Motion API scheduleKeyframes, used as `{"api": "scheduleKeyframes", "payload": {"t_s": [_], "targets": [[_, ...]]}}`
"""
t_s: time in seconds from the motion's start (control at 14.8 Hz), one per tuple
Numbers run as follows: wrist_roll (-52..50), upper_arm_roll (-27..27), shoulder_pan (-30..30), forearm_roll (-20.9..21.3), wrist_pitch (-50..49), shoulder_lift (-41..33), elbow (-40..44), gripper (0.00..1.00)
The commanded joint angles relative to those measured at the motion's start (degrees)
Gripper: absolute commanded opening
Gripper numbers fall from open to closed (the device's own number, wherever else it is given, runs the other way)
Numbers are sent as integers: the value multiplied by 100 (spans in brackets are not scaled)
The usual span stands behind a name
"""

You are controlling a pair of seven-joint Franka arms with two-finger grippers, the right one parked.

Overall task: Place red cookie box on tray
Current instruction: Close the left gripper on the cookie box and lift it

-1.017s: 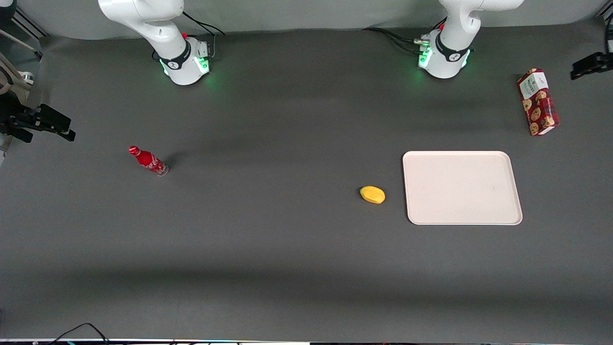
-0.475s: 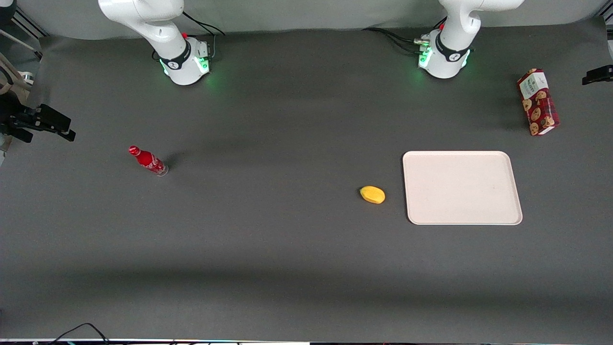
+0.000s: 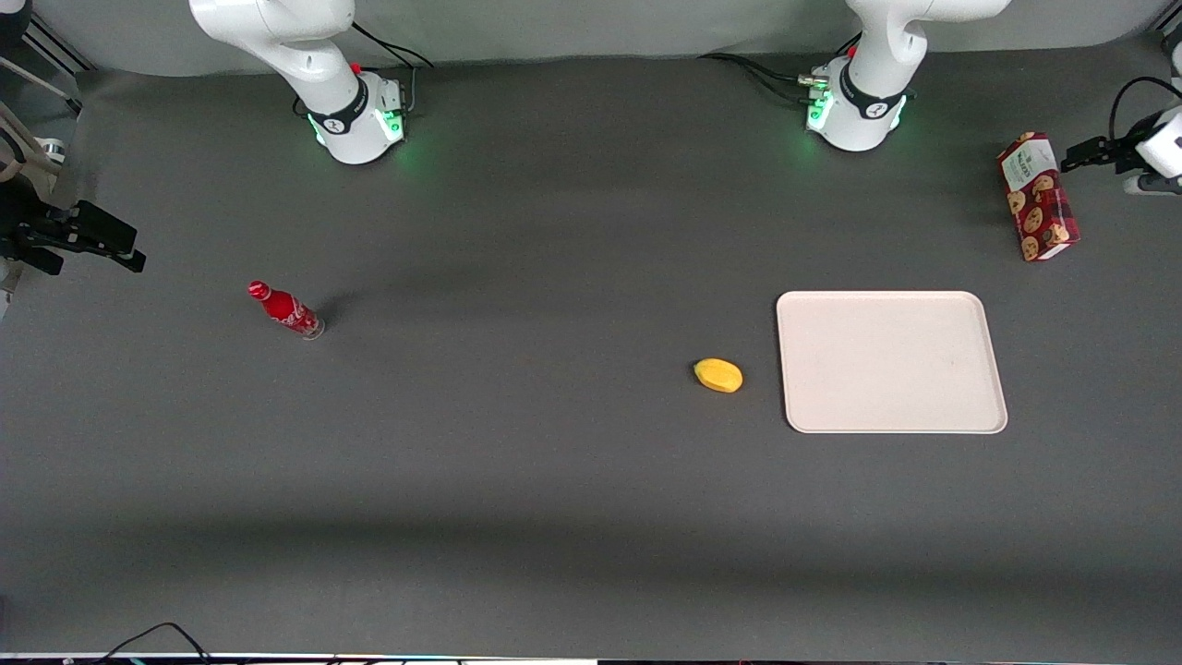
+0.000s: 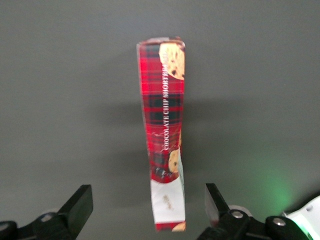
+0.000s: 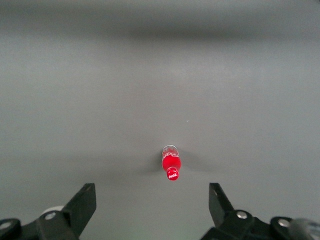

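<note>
A dark grey table (image 3: 554, 462) is filling the front view, seen from above. The red cookie box (image 3: 1037, 196), a long narrow dark-red plaid carton printed with chocolate-chip cookies and carrying a white label panel at one end, is lying on the table at the working arm's end, farther from the front camera than the tray (image 3: 891, 362) and well apart from it. The tray, a large flat off-white rectangle with rounded corners and a low rim, is lying flat with nothing on it. A small yellow fruit-like object (image 3: 718, 375) is lying just beside the tray, on the side facing the parked arm's end of the table. A small red bottle (image 3: 284, 309) is standing toward the parked arm's end, well apart from everything else. The left arm's gripper (image 3: 1090, 153) is showing at the very edge of the front view, near the box's label end but not touching it. In the left wrist view, the gripper (image 4: 147, 207) is hanging above the box (image 4: 162, 125) with its two dark fingers (image 4: 80, 205) spread wide apart, one on each side of the carton's white-labelled end and holding nothing; the narrow plaid side of the box, with white lettering running along it, is reaching away from the gripper across the grey surface.
</note>
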Motion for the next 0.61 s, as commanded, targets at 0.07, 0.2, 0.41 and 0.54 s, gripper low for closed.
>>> {"api": "scheduleKeyframes", "payload": {"t_s": [0.07,0.2,0.41,0.54], "targets": [[30,656,-33,603,1352,101,-686,100],[47,710,-24,613,1749,338,-826,100],[56,1000,-33,613,2435,584,-1116,100],[56,1009,-24,613,2646,664,-1187,100]]}}
